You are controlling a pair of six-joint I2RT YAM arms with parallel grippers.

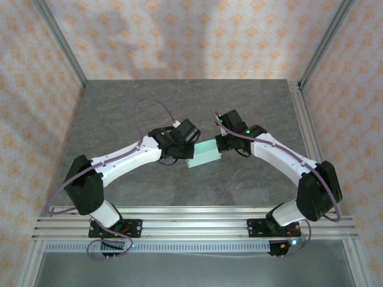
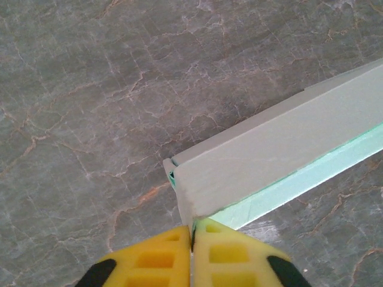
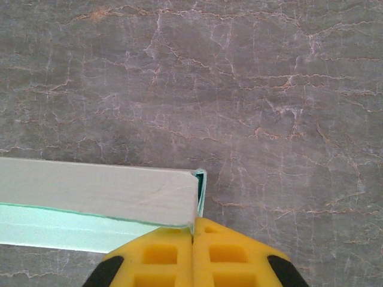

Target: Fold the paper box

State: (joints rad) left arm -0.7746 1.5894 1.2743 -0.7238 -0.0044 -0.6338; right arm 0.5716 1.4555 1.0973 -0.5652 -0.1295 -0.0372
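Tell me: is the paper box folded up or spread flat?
Folded up: the paper box is a slim block with two faces showing.

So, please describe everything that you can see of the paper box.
The paper box is a slim, long rectangular box of thin pale mint card, matte, already folded into shape. It is over the middle of the table, between the two arms, slanted in the top view. One long face looks greyish, the strip beside it brighter green. The left gripper pinches one end with closed jaws, the right gripper the other end. Whether it rests on the table or hangs above it, I cannot tell.
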